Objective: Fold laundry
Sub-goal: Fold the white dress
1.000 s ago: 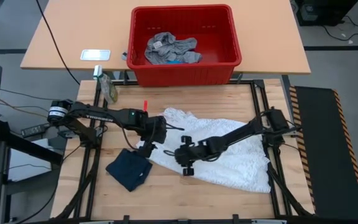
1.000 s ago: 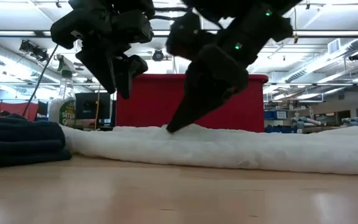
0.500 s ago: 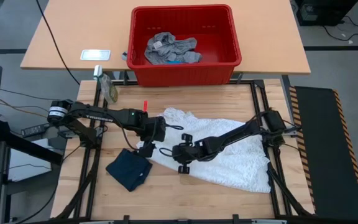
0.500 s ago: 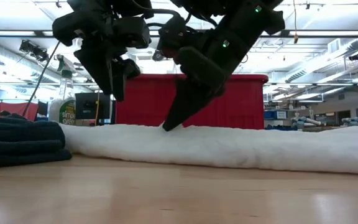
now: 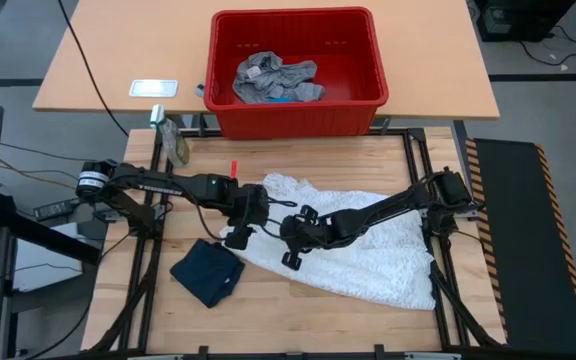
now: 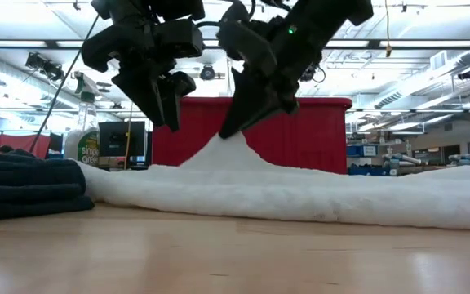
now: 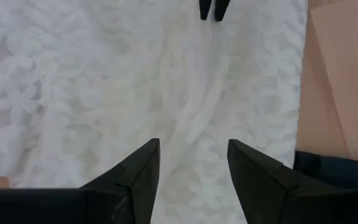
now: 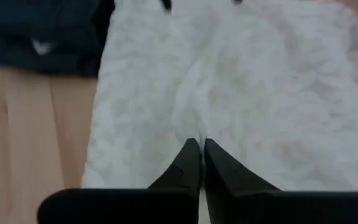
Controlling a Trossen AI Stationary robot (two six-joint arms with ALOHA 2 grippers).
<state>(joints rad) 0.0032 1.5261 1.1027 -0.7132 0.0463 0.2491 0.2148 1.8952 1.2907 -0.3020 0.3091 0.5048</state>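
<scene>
1. Low view: your right tool [image 6: 237, 131] has pinched the white garment [image 6: 317, 192] and pulled it up into a small peak; half a second ago that fabric lay flat under the tips.
2. Right wrist view confirms it: the fingers [image 8: 190, 163] are closed tight together on a fold of the white lace.
3. Your left tool [image 7: 191, 163] hovers just above the same garment, fingers spread apart and holding nothing.
4. High view: the white garment [image 5: 368, 255] is spread over the middle of the worktop [image 5: 268, 320], the folded navy piece [image 5: 208, 272] lies just beside its left edge, and grey laundry [image 5: 273, 80] waits in the red basket [image 5: 368, 60].
5. Compared with a second ago, the right tool has risen; that looks like the fold starting.
</scene>
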